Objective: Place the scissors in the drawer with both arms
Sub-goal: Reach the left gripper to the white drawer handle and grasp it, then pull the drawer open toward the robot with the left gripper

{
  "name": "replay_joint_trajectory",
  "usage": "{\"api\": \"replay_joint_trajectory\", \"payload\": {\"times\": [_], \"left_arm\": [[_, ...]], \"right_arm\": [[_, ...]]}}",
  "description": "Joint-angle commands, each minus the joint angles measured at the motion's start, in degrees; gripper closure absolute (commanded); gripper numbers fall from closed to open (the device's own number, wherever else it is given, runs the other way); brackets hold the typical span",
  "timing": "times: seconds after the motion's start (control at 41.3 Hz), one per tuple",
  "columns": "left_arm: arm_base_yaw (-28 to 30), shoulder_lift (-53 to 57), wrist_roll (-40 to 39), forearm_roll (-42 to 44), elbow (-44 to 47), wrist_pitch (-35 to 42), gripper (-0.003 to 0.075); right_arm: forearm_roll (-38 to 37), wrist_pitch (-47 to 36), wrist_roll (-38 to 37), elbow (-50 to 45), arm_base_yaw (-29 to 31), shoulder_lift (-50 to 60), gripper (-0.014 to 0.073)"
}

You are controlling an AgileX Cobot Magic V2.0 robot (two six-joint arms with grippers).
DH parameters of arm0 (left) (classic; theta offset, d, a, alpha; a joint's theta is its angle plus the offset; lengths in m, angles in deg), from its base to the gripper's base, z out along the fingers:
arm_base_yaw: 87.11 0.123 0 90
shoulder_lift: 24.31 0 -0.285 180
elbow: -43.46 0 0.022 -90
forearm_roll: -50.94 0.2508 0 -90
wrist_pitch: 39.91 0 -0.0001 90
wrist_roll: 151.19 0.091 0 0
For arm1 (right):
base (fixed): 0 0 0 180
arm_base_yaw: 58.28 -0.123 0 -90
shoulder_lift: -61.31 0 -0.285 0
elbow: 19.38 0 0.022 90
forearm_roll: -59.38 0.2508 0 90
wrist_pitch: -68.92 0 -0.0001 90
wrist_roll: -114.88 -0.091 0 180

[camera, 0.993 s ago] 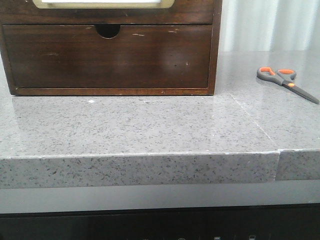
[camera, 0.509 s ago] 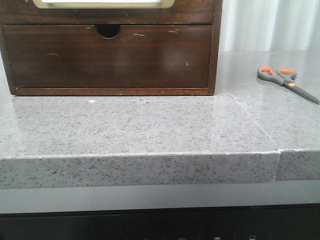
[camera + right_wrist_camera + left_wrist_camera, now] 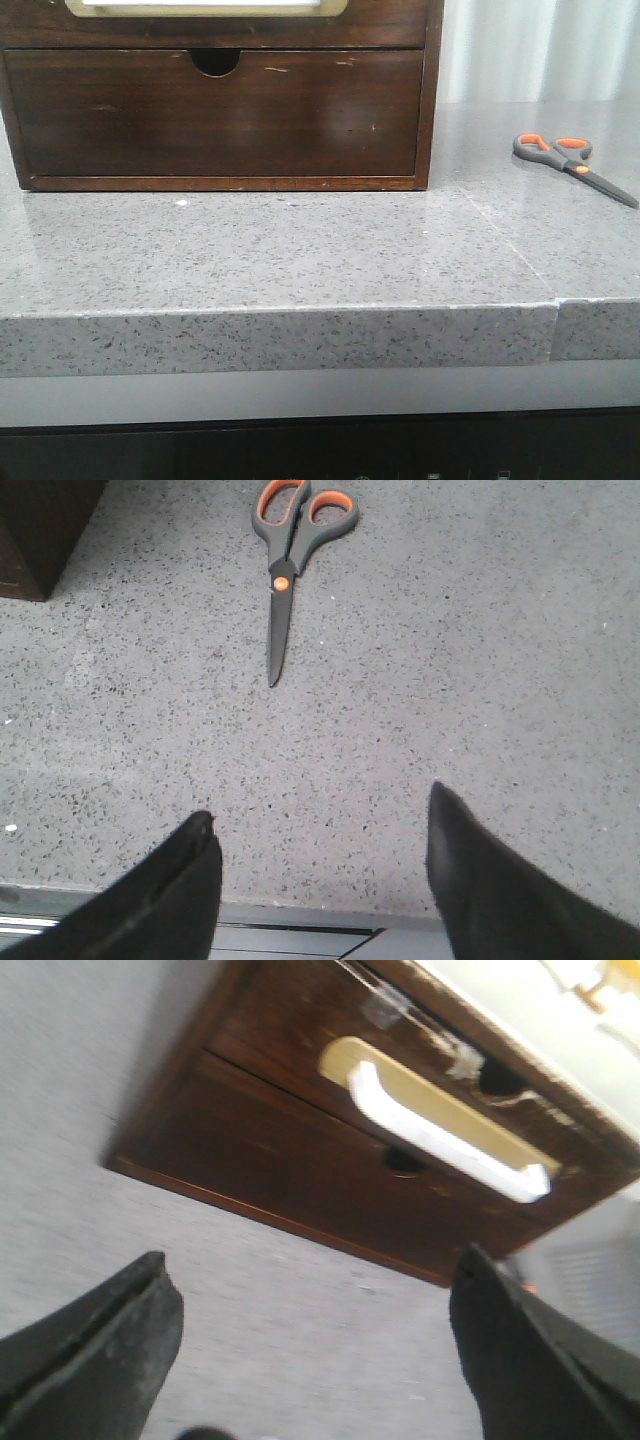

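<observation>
Nothing done yet. Scissors [image 3: 570,165] lie flat on desk [image 3: 300,260], well right of cabinet, untouched. Drawer [image 3: 440,1135] with white panel shut. Your left tool [image 3: 315,1345] faces drawer, spread wide, empty. Right tool [image 3: 320,880] gapes empty near scissors. Opening, picking, placing all remain.

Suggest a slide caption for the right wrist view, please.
Open right pincer above closed scissors on the countertop.

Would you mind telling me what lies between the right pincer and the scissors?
Nothing: in the right wrist view, only bare speckled countertop separates the open right pincer from the scissors.
</observation>
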Motion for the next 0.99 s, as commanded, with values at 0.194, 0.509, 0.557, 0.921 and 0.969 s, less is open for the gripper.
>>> {"api": "replay_joint_trajectory", "payload": {"times": [0.194, 0.509, 0.557, 0.921, 0.969], "left_arm": [[-2.9, -10.9, 21.5, -38.1, -1.5, 3.4, 0.0175], [-3.0, -25.3, 38.7, -59.2, -5.0, -5.2, 0.0175], [-3.0, -27.4, 38.9, -59.2, -6.1, -6.8, 0.0175], [-3.0, -40.7, 38.9, -59.2, -15.3, -12.0, 0.0175], [-3.0, -41.8, 38.9, -59.2, -16.3, -12.1, 0.0175]], "right_arm": [[-0.9, -3.3, 0.6, 1.9, 0.5, -0.3, 0.0118], [-0.9, -3.3, 0.6, 1.9, 0.5, -0.3, 0.0118], [-0.9, -3.3, 0.6, 1.9, 0.5, -0.3, 0.0118], [-0.9, -3.2, 0.6, 1.9, 0.5, -0.3, 0.0118], [-0.9, -3.1, 0.6, 1.9, 0.5, -0.3, 0.0118]]}}
